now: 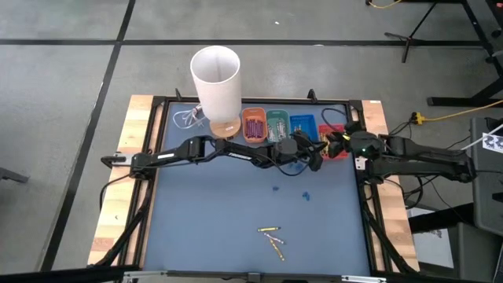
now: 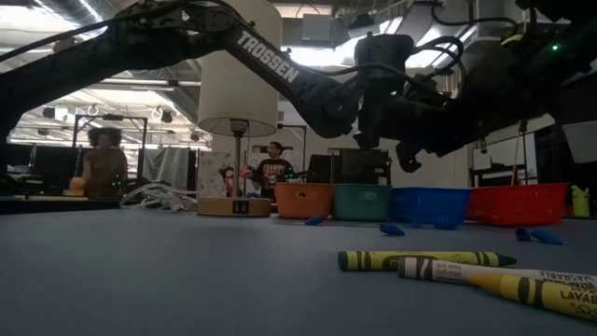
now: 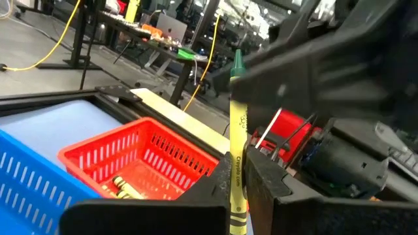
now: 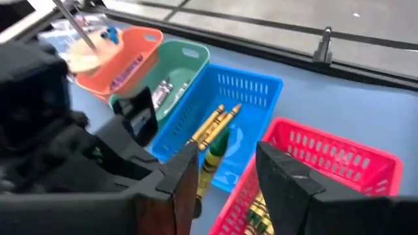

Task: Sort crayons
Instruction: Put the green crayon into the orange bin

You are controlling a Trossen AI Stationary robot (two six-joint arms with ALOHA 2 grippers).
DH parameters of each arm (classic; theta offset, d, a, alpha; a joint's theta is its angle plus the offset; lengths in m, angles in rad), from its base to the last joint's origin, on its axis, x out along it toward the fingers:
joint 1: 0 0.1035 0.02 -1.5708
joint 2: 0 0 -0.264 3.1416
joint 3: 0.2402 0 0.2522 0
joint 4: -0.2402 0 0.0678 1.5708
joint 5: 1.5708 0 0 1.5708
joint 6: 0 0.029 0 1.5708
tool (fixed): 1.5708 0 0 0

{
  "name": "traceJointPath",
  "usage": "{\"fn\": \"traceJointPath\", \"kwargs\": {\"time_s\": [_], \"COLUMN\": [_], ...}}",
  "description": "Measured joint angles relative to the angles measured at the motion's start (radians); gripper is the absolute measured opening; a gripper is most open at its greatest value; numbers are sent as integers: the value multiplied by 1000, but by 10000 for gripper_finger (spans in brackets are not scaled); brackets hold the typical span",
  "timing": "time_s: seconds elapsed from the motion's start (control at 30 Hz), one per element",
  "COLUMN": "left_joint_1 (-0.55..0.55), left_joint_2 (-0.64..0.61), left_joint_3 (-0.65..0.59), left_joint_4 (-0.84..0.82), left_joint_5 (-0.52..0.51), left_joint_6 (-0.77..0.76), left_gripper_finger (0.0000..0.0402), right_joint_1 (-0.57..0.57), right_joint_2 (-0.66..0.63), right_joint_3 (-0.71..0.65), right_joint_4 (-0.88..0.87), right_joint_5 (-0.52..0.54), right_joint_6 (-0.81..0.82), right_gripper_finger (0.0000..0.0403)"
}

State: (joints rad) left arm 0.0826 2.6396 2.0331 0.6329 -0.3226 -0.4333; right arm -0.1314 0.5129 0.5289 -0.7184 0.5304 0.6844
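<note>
My left gripper reaches across the table to the row of trays and is shut on a yellow crayon with a green tip. My right gripper is open just beside it, over the blue tray and the red tray. In the right wrist view its fingers stand on either side of a yellow-green crayon without closing on it. Three crayons lie loose on the mat near the front. Crayons lie in the blue tray and the red tray. My left gripper pinches the yellow crayon's lower part between its two fingers. The crayon stands upright across the fingers, green tip up. It is lifted clear above the red tray's edge.
A tall white cylinder stands at the far left of the tray row, beside the orange tray and the green tray. Small blue bits lie mid-mat. People show in the room beyond.
</note>
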Motion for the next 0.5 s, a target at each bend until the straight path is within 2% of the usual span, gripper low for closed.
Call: {"fn": "traceJointPath", "kwargs": {"time_s": [0.23,0.5], "left_joint_1": [-4,-3], "left_joint_2": [0,0], "left_joint_3": [0,0], "left_joint_4": [14,11], "left_joint_5": [-1,-1], "left_joint_6": [0,0], "left_gripper_finger": [10,10], "right_joint_1": [0,1], "right_joint_2": [60,74], "right_joint_3": [0,0], "right_joint_4": [6,21], "right_joint_5": [-30,-38], "right_joint_6": [-11,-11], "right_gripper_finger": [144,58]}}
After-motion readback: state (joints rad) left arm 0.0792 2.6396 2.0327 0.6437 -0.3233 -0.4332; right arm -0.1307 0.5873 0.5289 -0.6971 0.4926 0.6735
